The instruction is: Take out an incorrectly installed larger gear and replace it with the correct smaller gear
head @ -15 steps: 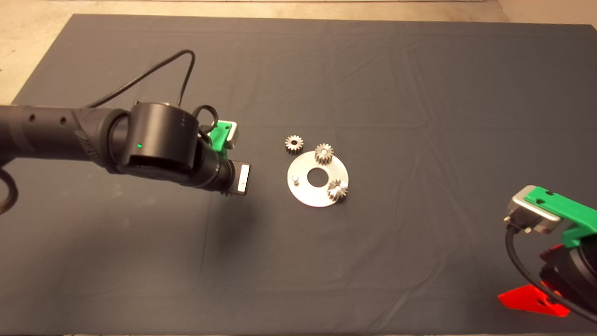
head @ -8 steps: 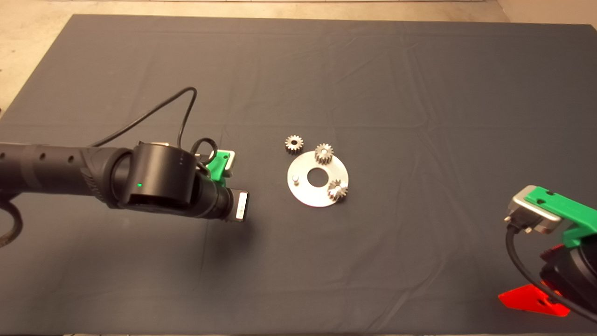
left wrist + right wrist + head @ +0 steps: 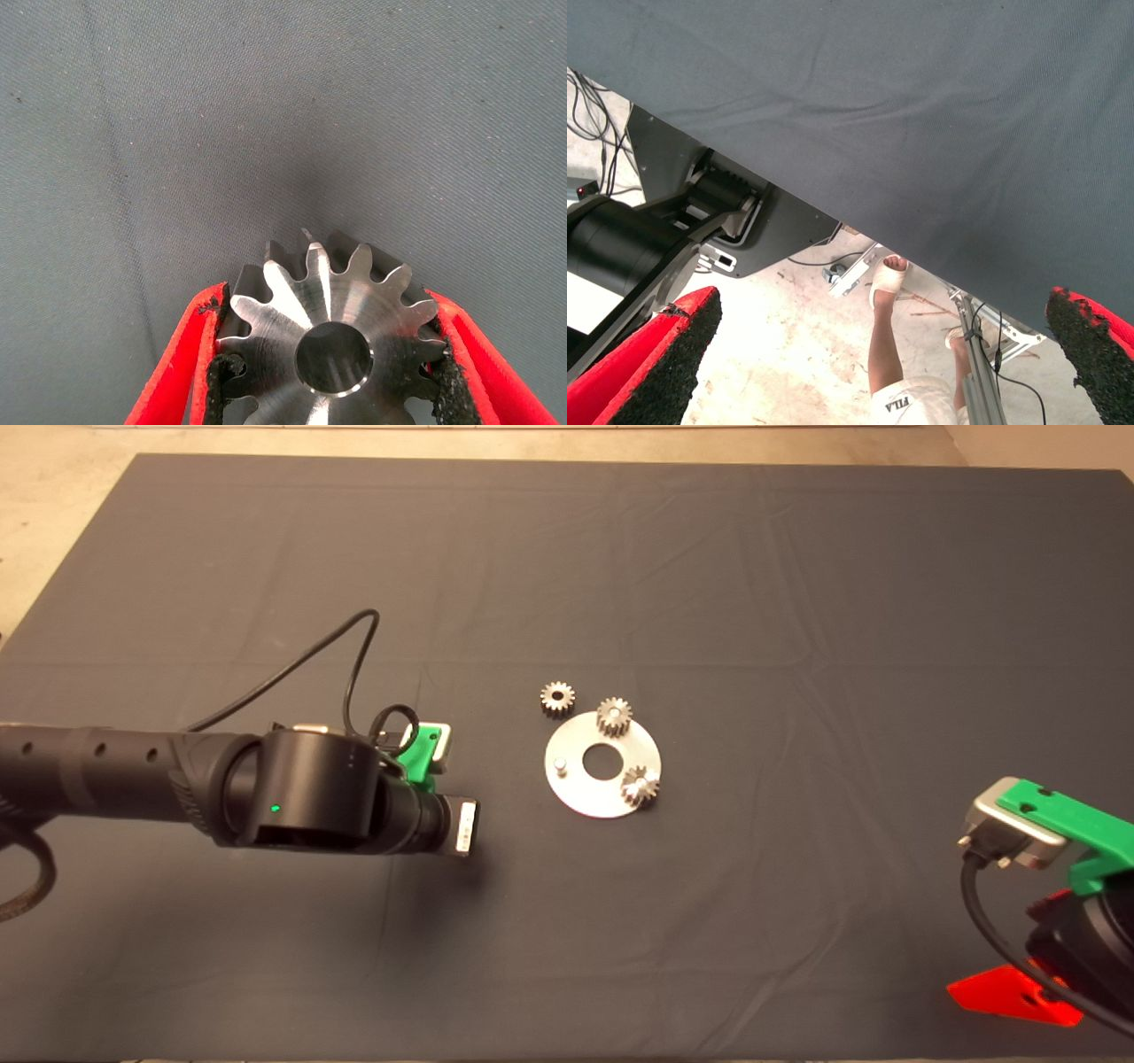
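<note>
The larger gear (image 3: 332, 328), bright silver with a round centre hole, sits clamped between the black pads of my left gripper (image 3: 328, 301) just above the dark mat. In the head view that gripper is hidden under the left arm's wrist (image 3: 354, 806), which is to the left of the round silver plate (image 3: 585, 790). The smaller gear (image 3: 558, 698) lies loose on the mat at the plate's far left rim. Two more small gears (image 3: 614, 716) (image 3: 640, 786) stand on the plate, and one peg (image 3: 560, 763) is bare. My right gripper (image 3: 1019, 992) stays parked at the lower right, open.
A black cable (image 3: 301, 664) loops up from the left wrist. Past the mat's edge, the right wrist view shows the floor, the robot's base (image 3: 700, 221) and a person's leg with a white shoe (image 3: 888, 292).
The left arm has drawn back toward the mat's near edge with the larger gear still held. The plate, the small gears and the right arm have not moved.
</note>
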{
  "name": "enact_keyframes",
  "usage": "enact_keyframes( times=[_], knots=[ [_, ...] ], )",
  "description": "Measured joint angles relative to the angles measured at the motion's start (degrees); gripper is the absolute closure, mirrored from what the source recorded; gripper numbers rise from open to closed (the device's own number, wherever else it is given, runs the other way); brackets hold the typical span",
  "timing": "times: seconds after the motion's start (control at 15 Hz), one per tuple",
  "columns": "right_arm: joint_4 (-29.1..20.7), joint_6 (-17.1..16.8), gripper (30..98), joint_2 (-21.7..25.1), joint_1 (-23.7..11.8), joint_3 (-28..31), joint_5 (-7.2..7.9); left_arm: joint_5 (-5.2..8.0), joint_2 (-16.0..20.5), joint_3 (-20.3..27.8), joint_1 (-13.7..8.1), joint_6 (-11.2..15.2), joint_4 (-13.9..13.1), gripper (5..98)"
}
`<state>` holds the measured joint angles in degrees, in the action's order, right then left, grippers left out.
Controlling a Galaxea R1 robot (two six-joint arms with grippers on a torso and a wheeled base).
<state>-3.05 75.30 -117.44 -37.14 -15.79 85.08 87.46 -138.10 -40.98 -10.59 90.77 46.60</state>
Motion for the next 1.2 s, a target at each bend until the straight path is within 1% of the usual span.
enact_keyframes(
  times=[0.2,0.6,0.67,0.87,0.93,1.07,1.13,1.2],
  knots=[
    [0.0,0.0,31.7,0.0,0.0,0.0,0.0,0.02,-0.07,-0.17,1.02,0.32,1.52,61.4],
    [0.0,0.0,31.7,0.0,0.0,0.0,0.0,0.02,-0.6,-1.38,1.25,0.44,2.77,59.7],
    [0.0,0.0,31.7,-0.02,0.0,0.0,-0.02,0.02,-0.81,-1.73,1.31,0.44,2.76,57.8],
    [0.0,0.0,31.7,-0.02,0.0,0.0,-0.02,-0.05,-1.13,-2.29,1.66,0.46,2.93,57.5],
    [0.0,0.0,31.7,0.0,0.0,0.0,0.0,0.0,-1.13,-2.39,1.66,0.49,2.98,54.8],
    [0.0,0.0,31.7,0.0,0.0,0.0,-0.02,0.09,-1.36,-2.4,1.49,0.49,3.15,54.8],
    [0.02,0.0,31.7,-0.02,0.0,0.0,0.0,0.11,-1.55,-2.43,1.49,0.47,3.15,51.3],
    [0.0,0.0,31.7,-0.02,0.0,0.0,-0.02,0.11,-1.62,-2.43,1.44,0.47,3.15,49.9]
  ],
)
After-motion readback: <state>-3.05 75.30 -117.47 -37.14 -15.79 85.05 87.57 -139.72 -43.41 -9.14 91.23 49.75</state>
